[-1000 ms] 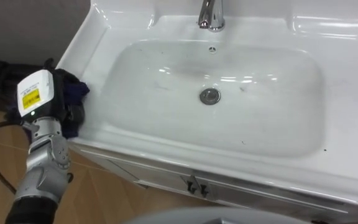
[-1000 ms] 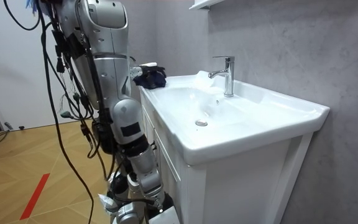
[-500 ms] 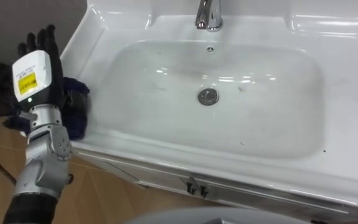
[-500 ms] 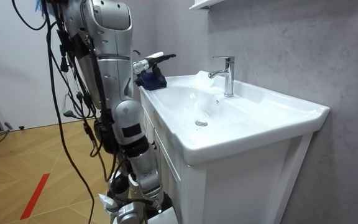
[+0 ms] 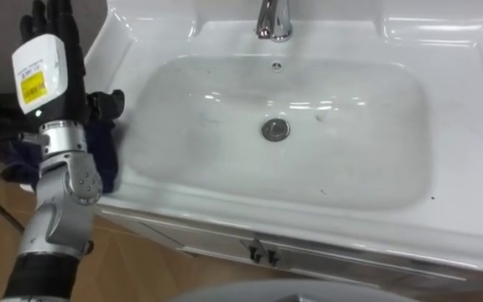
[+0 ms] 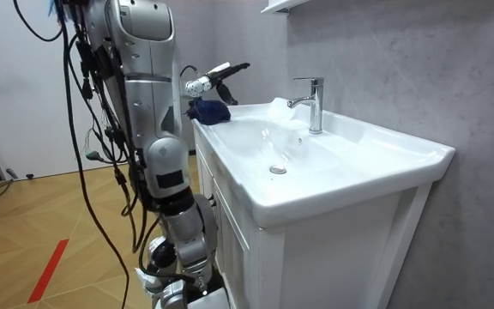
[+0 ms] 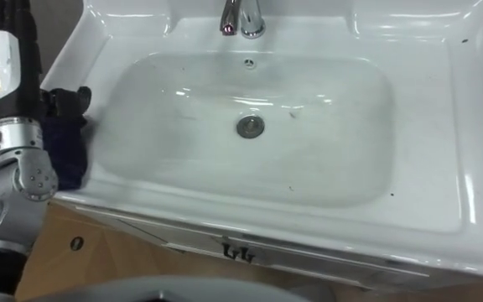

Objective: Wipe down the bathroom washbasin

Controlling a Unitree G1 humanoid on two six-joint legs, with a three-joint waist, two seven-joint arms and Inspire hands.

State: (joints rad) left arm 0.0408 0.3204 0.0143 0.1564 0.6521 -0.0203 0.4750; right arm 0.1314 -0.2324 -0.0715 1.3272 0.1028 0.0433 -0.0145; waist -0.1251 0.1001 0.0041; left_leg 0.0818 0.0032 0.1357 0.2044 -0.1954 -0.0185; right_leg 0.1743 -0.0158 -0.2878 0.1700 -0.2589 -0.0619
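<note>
Left eye view: left hand (image 5: 47, 63) hovers, fingers straight, empty, above cloth (image 5: 105, 149).

Washroom corner: white basin (image 5: 367, 168) on vanity cabinet (image 6: 333, 257), chrome tap (image 6: 315, 105), grey plaster wall (image 6: 418, 69), wood-pattern floor (image 6: 24, 215)

Chrome tap (image 5: 272, 18) upright at 12 o'clock in the eye views. Small dark pulls (image 5: 259, 250) at 6 o'clock, on a white cabinet (image 6: 341, 253). In the room view: wood-pattern floor (image 6: 50, 215) at 8 o'clock with a red strip (image 6: 48, 270), grey wall (image 6: 401, 60) at 2 o'clock, white shelf edge (image 6: 278, 6) at 12.
</note>
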